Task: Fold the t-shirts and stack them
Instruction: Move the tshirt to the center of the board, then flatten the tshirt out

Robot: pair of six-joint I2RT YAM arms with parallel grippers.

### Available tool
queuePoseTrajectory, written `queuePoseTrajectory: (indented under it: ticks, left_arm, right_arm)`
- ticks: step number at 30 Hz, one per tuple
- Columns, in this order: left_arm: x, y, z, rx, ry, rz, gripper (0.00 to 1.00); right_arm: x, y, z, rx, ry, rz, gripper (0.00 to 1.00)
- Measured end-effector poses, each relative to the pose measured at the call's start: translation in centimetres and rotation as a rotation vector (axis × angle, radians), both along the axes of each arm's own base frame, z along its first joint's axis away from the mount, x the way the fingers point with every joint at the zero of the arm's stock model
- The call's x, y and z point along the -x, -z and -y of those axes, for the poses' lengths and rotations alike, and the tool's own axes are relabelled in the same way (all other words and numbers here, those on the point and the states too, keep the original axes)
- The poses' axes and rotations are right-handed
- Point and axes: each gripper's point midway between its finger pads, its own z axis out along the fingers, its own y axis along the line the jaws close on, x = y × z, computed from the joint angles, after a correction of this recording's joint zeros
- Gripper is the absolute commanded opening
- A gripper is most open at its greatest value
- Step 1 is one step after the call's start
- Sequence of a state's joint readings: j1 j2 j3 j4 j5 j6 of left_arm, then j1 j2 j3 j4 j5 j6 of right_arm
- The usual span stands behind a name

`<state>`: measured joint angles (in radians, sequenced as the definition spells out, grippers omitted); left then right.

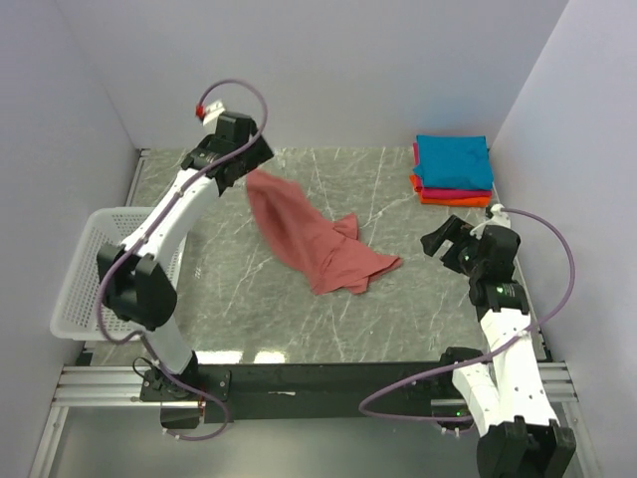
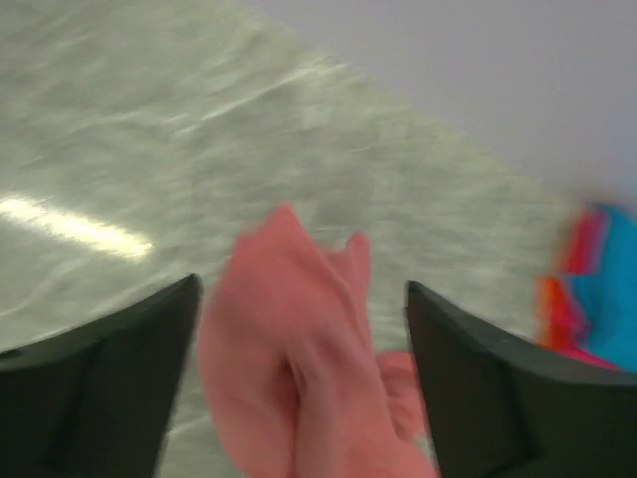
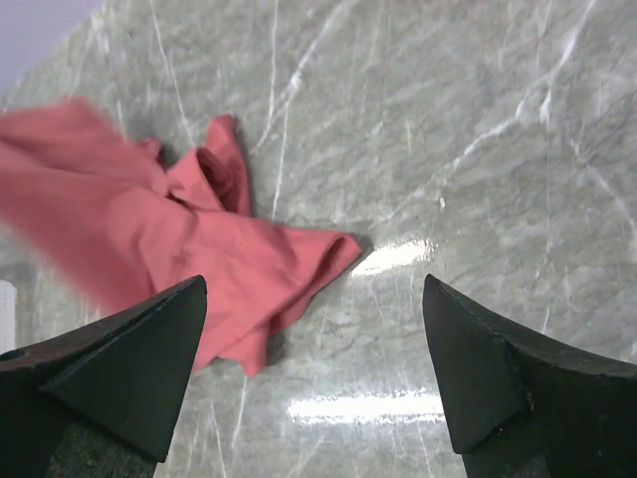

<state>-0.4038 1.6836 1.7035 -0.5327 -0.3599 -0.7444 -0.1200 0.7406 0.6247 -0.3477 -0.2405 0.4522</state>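
Salmon t-shirt (image 1: 317, 239) crumpled on table (image 1: 418, 299); I see left gripper (image 2: 302, 287) jaws apart astride it, right gripper (image 3: 314, 284) apart, empty.

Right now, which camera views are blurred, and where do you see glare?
Left wrist view: heavily smeared, the salmon shirt and the folded stack have no crisp edges. Right wrist view: marble table sharp, shirt's left part blurred, bright glare streaks near the bottom. Top external view: sharp, small glare patches at the near edge.

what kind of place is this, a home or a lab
Probably a robot lab test cell: left arm and right arm bolted to a metal frame, marble-look table boxed in by plain walls.
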Motion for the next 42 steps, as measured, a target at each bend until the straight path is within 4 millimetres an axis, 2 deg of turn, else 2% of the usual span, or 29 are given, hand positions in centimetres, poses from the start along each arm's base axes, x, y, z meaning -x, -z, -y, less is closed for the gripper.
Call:
queuePoseTrajectory:
  ticks: [1, 3, 5, 10, 12, 14, 17, 21, 22, 25, 26, 28, 31, 33, 34, 37, 42]
  left_arm:
    - [-0.2, 2.5, -1.5, -0.01, -0.052, -0.068, 0.99]
    - [0.2, 6.2, -3.6, -0.033, -0.125, -0.168, 0.99]
    - [1.5, 9.2, -4.7, -0.057, -0.159, -0.254, 0.99]
    - [5.8, 13.3, -4.0, -0.035, -0.102, -0.355, 0.99]
    - [7.5, 14.4, -3.3, -0.024, -0.064, -0.391, 0.99]
    - [8.8, 15.2, -2.1, -0.021, -0.019, -0.415, 1.0]
    - [10.2, 15.4, 1.3, -0.023, 0.09, -0.419, 0.99]
    - [11.6, 14.6, 8.2, -0.039, 0.318, -0.382, 1.0]
    - [11.5, 14.2, 10.1, -0.038, 0.378, -0.366, 0.99]
    - [9.9, 14.0, 13.7, -0.056, 0.473, -0.337, 0.99]
    - [9.4, 14.3, 14.7, -0.068, 0.494, -0.335, 0.99]
    - [8.2, 15.2, 16.5, -0.092, 0.522, -0.334, 0.99]
    - [7.5, 17.4, 18.2, -0.149, 0.545, -0.364, 0.98]
    - [7.6, 18.9, 18.6, -0.194, 0.549, -0.394, 0.97]
    - [7.8, 19.6, 18.7, -0.216, 0.55, -0.409, 0.95]
    - [8.2, 20.7, 18.7, -0.267, 0.544, -0.438, 0.89]
    - [7.4, 20.8, 18.5, -0.314, 0.515, -0.434, 0.8]
  right_arm:
    - [0.0, 0.3, -0.2, -0.003, -0.009, -0.014, 0.95]
    - [-0.1, 0.7, -0.6, 0.0, -0.026, -0.035, 0.95]
    - [-0.2, 1.2, -1.5, 0.003, -0.056, -0.056, 0.95]
    - [-0.5, 3.6, -4.9, 0.014, -0.151, -0.159, 0.92]
    - [-0.8, 4.7, -5.9, 0.013, -0.169, -0.208, 0.92]
    - [-1.1, 6.1, -6.6, 0.008, -0.171, -0.257, 0.92]
    - [-1.6, 8.3, -7.0, -0.01, -0.151, -0.332, 0.89]
    - [-2.1, 11.6, -7.5, -0.057, -0.12, -0.434, 0.88]
    - [-2.3, 12.0, -7.7, -0.072, -0.115, -0.447, 0.88]
    - [-2.8, 13.7, -8.3, -0.122, -0.092, -0.494, 0.83]
    - [-3.0, 14.1, -8.5, -0.136, -0.084, -0.509, 0.78]
    - [-3.5, 14.7, -8.8, -0.157, -0.072, -0.528, 0.77]
    - [-4.8, 14.6, -9.1, -0.181, -0.06, -0.518, 0.73]
    - [-5.4, 14.7, -9.2, -0.189, -0.049, -0.516, 0.63]
    - [-5.6, 14.8, -9.2, -0.193, -0.043, -0.518, 0.51]
    - [-5.6, 15.3, -9.1, -0.19, -0.029, -0.529, 0.28]
    - [-5.6, 16.1, -9.0, -0.186, -0.019, -0.55, 0.21]
